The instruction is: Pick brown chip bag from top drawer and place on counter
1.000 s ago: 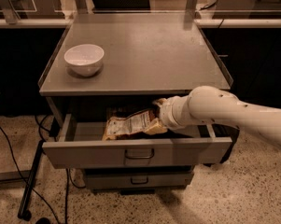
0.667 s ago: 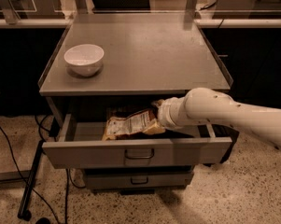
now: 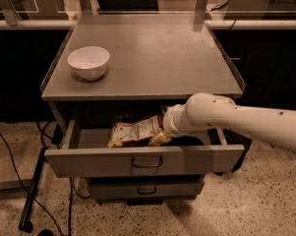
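The top drawer point(image 3: 88, 159) is pulled open below the counter point(image 3: 152, 53). The brown chip bag point(image 3: 135, 131) lies inside it, left of centre, with its whitish label up and a pale crimped end toward the right. My white arm comes in from the right and reaches into the drawer. The gripper point(image 3: 163, 124) sits at the bag's right end, under the counter's front edge. Its fingers are hidden by the wrist and the shadow.
A white bowl point(image 3: 88, 62) stands on the counter's left side. The narrower lower drawer point(image 3: 146, 188) is slightly open beneath. Black cables and a black pole point(image 3: 32, 191) lie on the speckled floor at the left. A railing runs behind the counter.
The arm has shifted slightly left, further into the drawer. The bag has stayed where it was.
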`<state>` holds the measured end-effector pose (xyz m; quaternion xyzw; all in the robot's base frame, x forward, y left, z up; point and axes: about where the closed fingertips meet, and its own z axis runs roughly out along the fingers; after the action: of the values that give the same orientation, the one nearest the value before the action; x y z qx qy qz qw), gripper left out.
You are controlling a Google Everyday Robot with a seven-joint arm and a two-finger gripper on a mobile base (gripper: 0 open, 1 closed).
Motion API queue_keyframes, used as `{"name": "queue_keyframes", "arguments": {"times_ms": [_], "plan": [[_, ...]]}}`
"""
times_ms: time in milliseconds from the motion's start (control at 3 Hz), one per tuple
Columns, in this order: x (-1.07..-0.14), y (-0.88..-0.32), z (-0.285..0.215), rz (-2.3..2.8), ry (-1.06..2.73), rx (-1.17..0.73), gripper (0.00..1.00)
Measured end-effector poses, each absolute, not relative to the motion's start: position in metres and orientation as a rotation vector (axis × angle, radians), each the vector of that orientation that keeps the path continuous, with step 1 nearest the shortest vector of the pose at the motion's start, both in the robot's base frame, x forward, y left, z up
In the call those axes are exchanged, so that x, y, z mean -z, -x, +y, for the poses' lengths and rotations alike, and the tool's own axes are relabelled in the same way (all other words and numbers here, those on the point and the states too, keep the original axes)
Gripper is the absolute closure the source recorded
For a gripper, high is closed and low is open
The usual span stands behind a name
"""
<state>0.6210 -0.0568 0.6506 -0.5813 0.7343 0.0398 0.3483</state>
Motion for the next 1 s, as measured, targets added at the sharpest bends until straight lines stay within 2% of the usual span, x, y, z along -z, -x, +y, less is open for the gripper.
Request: {"name": "queue_keyframes", "arguments": {"times_ms": [333, 1000], "plan": [[-0.6393, -0.6236, -0.0562, 1.920, 1.551, -0.090, 0.36], [-0.6413, -0.6239, -0.0576, 1.917, 1.576, -0.071, 0.80]]}}
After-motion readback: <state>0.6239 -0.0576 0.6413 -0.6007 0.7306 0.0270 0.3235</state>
